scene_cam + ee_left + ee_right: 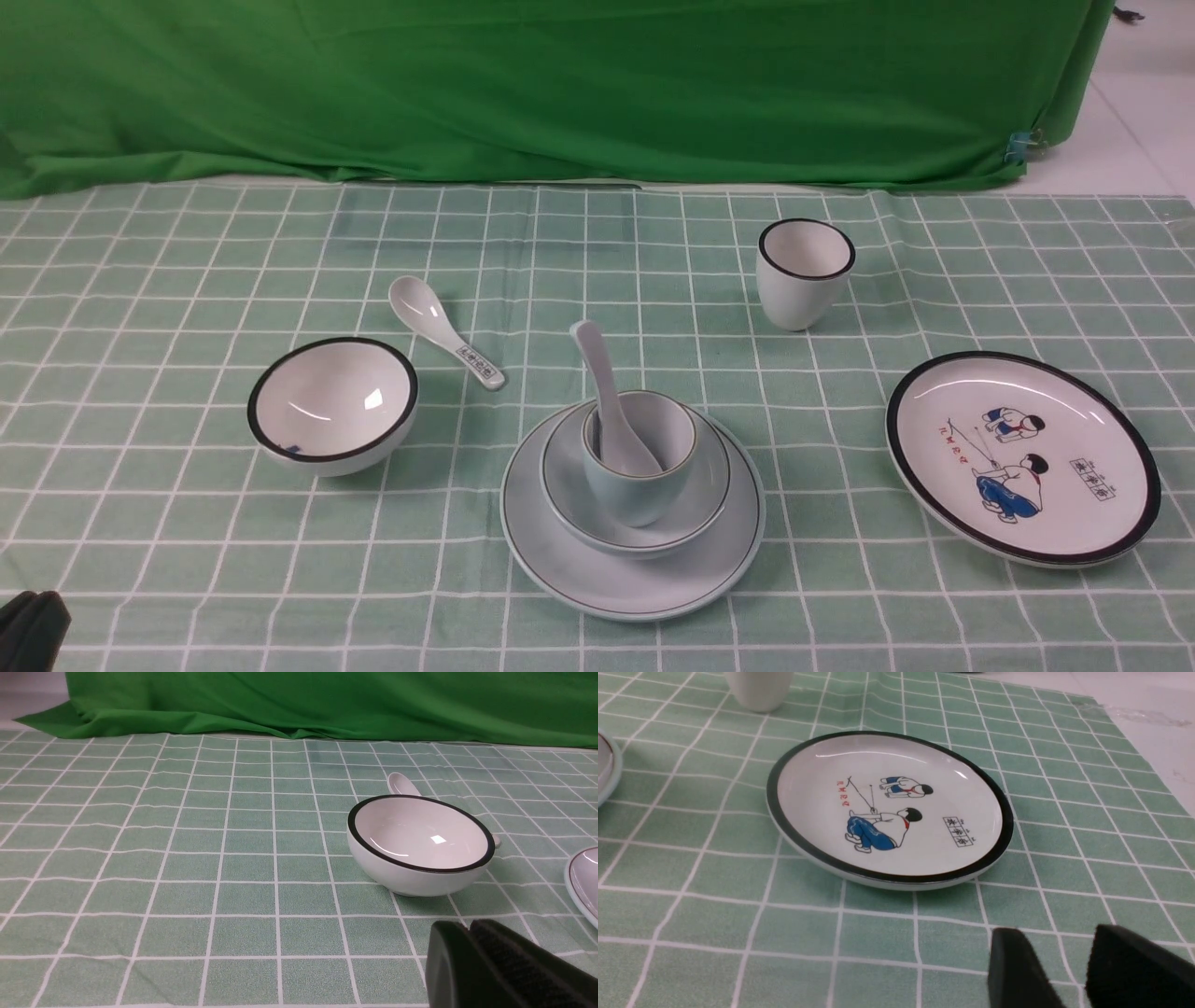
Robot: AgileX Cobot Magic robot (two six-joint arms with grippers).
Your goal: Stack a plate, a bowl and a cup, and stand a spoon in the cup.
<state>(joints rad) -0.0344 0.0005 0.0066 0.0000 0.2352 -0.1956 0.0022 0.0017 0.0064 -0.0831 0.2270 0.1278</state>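
Near the table's front middle lies the pale blue-green plate (579,569). The bowl (711,478) sits on it, and the cup (644,495) stands upright in the bowl. The plain white spoon (597,364) stands in the cup, handle leaning up and to the left. My left gripper (35,616) (468,926) is low at the front left corner, shut with nothing in it, well away from the stack. The plate's edge (581,882) shows in the left wrist view. My right gripper (1057,940) hangs open and empty, near the cartoon plate. It is out of the front view.
A black-rimmed white bowl (331,406) (420,835) sits left of the stack. Behind it lies a printed-handle spoon (448,341) (402,784). A black-rimmed cup (805,271) stands at the back right. The cartoon plate (1022,457) (889,807) lies on the right. Green cloth (560,84) hangs behind.
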